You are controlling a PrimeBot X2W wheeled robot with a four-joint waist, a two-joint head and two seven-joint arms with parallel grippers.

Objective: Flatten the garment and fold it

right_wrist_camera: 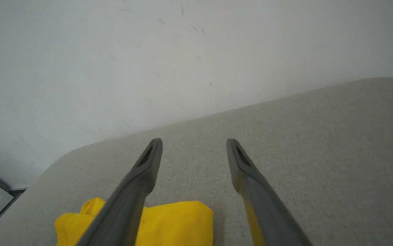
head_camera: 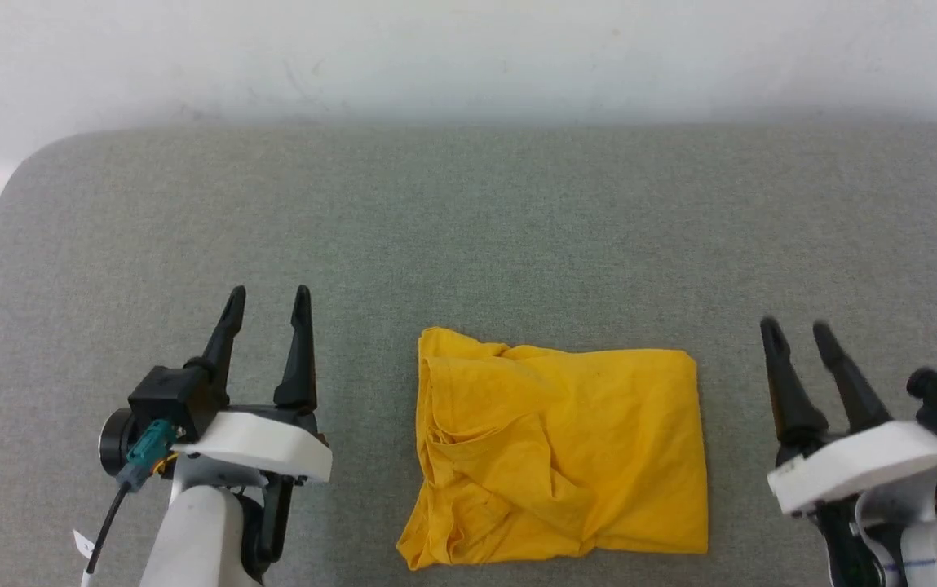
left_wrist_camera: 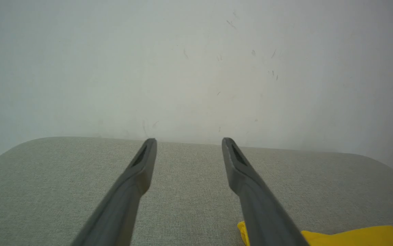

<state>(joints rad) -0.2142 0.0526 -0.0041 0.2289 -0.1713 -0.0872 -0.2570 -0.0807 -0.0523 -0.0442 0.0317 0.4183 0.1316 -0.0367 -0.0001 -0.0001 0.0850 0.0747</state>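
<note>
Flanking the garment (head_camera: 558, 456), left end effector (head_camera: 269, 293) and right end effector (head_camera: 795, 328), both spread, empty.

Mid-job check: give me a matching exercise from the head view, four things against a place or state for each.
Things:
1. garment
2. left gripper
3. right gripper
4. table

Places or states:
a. open, at the lower right, clear of the cloth
b. grey, lying under everything
c. yellow, wrinkled, lying between the two grippers
d. open, at the lower left, clear of the cloth

Pairs: 1-c, 2-d, 3-a, 4-b
</note>
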